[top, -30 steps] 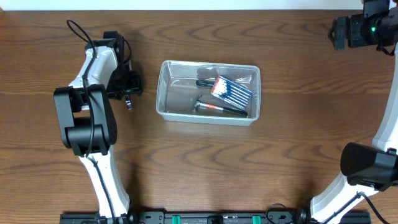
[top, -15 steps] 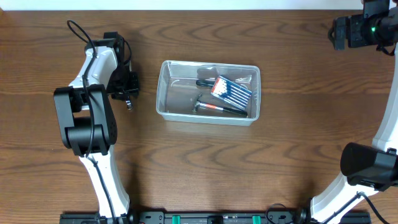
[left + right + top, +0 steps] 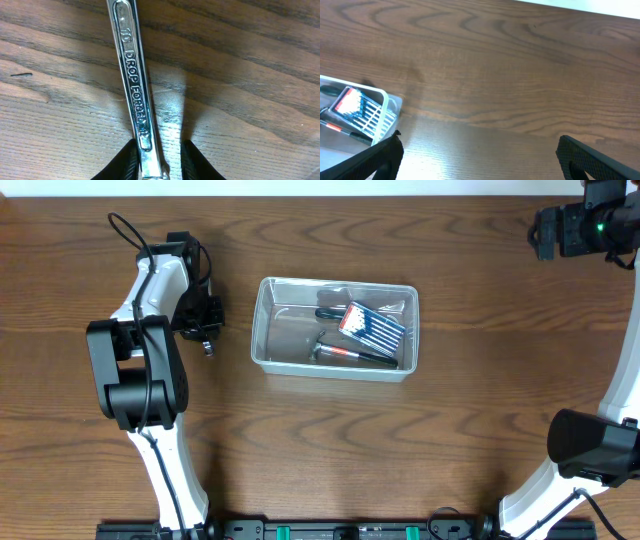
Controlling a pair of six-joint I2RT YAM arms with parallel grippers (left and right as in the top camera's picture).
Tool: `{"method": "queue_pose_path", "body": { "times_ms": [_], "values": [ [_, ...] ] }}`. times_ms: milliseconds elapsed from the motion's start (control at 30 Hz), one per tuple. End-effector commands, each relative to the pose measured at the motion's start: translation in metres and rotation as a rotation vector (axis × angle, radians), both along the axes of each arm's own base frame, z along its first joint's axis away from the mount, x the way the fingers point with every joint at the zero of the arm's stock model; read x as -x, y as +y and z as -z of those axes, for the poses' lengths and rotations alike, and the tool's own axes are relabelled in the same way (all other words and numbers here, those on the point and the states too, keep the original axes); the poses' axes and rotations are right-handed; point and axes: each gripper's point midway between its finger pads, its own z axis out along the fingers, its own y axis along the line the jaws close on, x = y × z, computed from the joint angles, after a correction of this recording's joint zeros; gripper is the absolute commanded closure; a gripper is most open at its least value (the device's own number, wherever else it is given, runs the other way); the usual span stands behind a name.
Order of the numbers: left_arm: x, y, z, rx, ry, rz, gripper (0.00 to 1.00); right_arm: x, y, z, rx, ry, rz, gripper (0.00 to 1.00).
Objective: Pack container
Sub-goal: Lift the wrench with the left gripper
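Observation:
The clear plastic container (image 3: 262, 330) stands mid-table and holds a blue-striped tool pack (image 3: 372, 328) and dark-handled tools (image 3: 345, 354). A silver wrench (image 3: 131, 85) stamped "DROP FORGED" lies flat on the wood. My left gripper (image 3: 159, 161) straddles its near end: the left finger touches the wrench, and a gap shows on the right side. In the overhead view the left gripper (image 3: 205, 328) is left of the container, with the wrench (image 3: 207, 347) poking out below it. My right gripper (image 3: 482, 160) is wide open and empty, far right of the container (image 3: 384, 102).
Brown wooden table (image 3: 320, 450) all round. The left arm's base and links (image 3: 140, 380) stand left of the container. The right arm (image 3: 590, 230) reaches to the far right back corner.
My left gripper has been closing over the wrench. The right arm and the container have not moved.

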Motion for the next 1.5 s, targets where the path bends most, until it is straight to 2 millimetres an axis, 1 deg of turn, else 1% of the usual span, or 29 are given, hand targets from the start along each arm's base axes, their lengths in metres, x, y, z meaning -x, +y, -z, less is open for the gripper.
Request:
{"method": "queue_pose_path", "body": {
  "times_ms": [0,133,167,200,300,567,800,900,1200,1300,1367,1400,1467],
  "values": [
    [0.0,0.002,-0.008,-0.003,-0.014,-0.003,0.74,0.004,0.003,-0.013,0.002,-0.033,-0.013,0.01],
    [-0.003,0.003,-0.019,-0.009,-0.041,-0.003,0.81,0.005,0.003,-0.013,0.001,-0.03,-0.013,0.01],
    [-0.003,0.003,-0.022,-0.009,-0.049,-0.003,0.81,0.005,0.003,-0.013,0.001,-0.03,-0.013,0.01],
    [-0.004,0.003,-0.025,-0.01,-0.057,-0.003,0.87,0.005,0.003,-0.013,0.001,-0.03,-0.013,0.01],
    [-0.005,0.003,-0.031,-0.011,-0.072,-0.004,0.94,0.005,0.003,-0.013,0.001,-0.03,-0.013,0.01],
    [-0.009,0.004,-0.056,-0.015,-0.13,-0.004,0.94,0.005,0.003,-0.013,0.001,-0.029,-0.013,0.01],
    [-0.013,0.007,-0.088,-0.04,-0.216,-0.004,0.94,0.006,0.003,-0.013,0.0,-0.026,-0.013,0.01],
    [-0.014,0.01,-0.098,-0.057,-0.239,-0.005,0.94,0.006,0.003,-0.013,0.0,-0.026,-0.013,0.01],
    [-0.012,0.01,-0.1,-0.056,-0.238,-0.009,0.94,0.006,0.003,-0.012,0.0,-0.025,-0.013,0.01],
    [-0.012,0.01,-0.096,-0.057,-0.23,-0.008,0.94,0.006,0.003,-0.012,0.0,-0.024,-0.013,0.01],
    [-0.012,0.012,-0.091,-0.069,-0.216,-0.008,0.91,0.006,0.003,-0.012,0.0,-0.024,-0.013,0.01],
    [-0.011,0.015,-0.088,-0.083,-0.207,-0.009,0.87,0.006,0.003,-0.012,0.0,-0.024,-0.013,0.01],
    [-0.01,0.018,-0.081,-0.101,-0.188,-0.009,0.48,0.006,0.003,-0.012,0.0,-0.024,-0.013,0.01]
  ]
}}
